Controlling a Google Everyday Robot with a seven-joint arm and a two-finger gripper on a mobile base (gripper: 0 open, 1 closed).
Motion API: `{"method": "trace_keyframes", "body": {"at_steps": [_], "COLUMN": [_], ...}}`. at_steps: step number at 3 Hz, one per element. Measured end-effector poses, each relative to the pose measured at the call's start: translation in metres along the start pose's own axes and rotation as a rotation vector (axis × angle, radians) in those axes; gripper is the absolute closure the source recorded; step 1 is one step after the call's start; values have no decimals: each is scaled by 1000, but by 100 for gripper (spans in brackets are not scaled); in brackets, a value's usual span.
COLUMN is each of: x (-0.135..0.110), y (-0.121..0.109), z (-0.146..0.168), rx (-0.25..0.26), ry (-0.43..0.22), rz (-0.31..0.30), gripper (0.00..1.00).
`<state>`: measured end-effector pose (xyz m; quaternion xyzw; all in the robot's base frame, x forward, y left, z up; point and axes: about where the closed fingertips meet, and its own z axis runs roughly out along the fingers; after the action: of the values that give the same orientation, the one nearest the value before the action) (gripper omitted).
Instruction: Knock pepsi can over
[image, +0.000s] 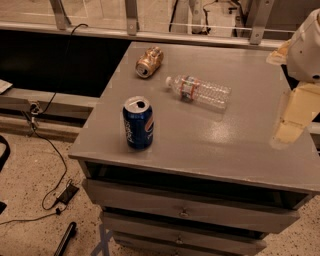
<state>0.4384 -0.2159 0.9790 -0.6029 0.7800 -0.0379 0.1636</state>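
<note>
The pepsi can (138, 123) is dark blue with white lettering and an opened silver top. It stands upright near the front left corner of the grey cabinet top (225, 140). My gripper (291, 120) is a cream-coloured piece at the right edge of the view, well above the right side of the cabinet top. It is far to the right of the can and touches nothing that I can see. The white arm (307, 47) rises above it.
A gold-brown can (149, 62) lies on its side at the back left. A clear plastic bottle (200, 91) lies on its side in the middle back. Drawers (185, 210) sit below the front edge. Cables (50, 150) run on the floor at left.
</note>
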Motion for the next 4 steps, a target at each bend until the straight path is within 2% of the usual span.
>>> {"method": "trace_keyframes", "body": {"at_steps": [1,2,3,4], "x": [-5,-30,-85,-159], "y": [-2,-11,-29,-39], "z": [0,-3,1,8], "rx": [3,17,17,-28], "ry": [-14,-89,-249,-458], "rz": [-7,-45,-107,-167], "gripper": [0,0,0,0]}}
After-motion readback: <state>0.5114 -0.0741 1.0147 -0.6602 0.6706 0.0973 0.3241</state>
